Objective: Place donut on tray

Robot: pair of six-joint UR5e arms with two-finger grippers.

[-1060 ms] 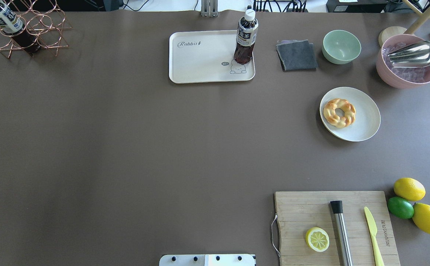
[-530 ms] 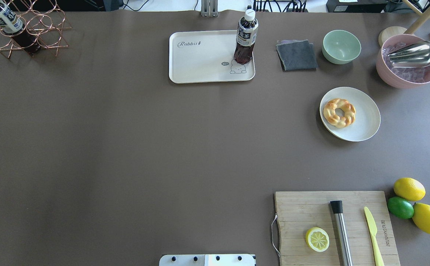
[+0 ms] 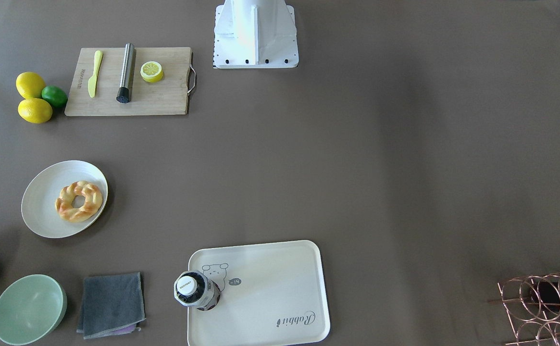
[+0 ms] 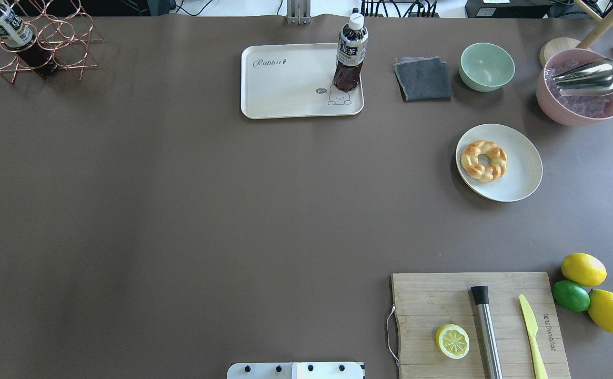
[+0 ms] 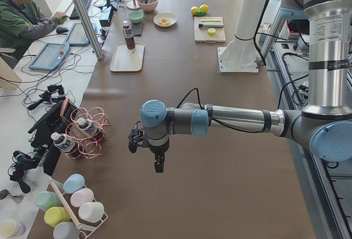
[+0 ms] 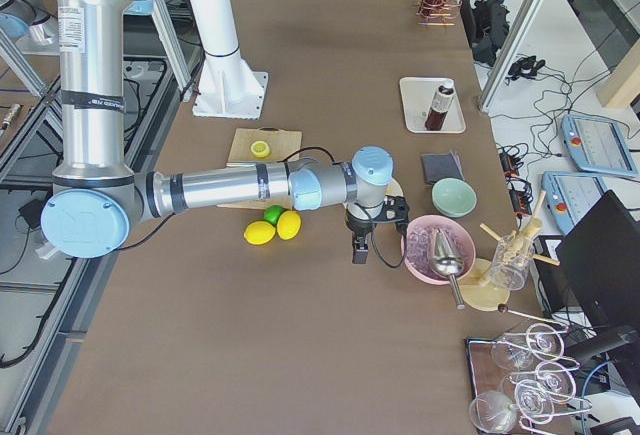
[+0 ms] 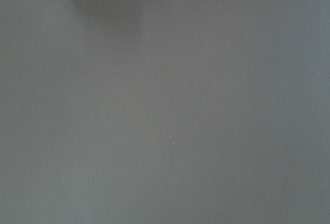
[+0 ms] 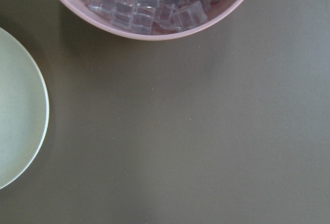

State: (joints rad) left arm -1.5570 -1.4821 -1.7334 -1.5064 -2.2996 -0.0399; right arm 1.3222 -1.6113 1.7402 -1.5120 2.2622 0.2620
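Note:
The donut [image 4: 483,160] is a golden braided ring. It lies on the left part of a round off-white plate [image 4: 522,173] at the right of the table, and it shows in the front view [image 3: 79,201] too. The cream tray [image 4: 285,84] with the "Rabbit" script stands at the far middle [image 3: 280,278]; a dark tea bottle [image 4: 351,52] stands on its right corner. My right gripper [image 6: 360,253] hangs over bare table between the plate and the pink bowl; I cannot tell its jaws. My left gripper [image 5: 158,165] hangs over bare table far to the left; I cannot tell its jaws.
A pink bowl [image 4: 553,102] of ice cubes with a metal scoop, a green bowl [image 4: 486,66] and a grey cloth [image 4: 423,78] stand behind the plate. A cutting board [image 4: 432,300] with a lemon slice, a muddler and a knife is near the robot. A copper bottle rack [image 4: 38,42] is far left.
A dark bit of my right arm's tool has come into the overhead view at its right edge. The donut, plate, tray and bottle have not moved.

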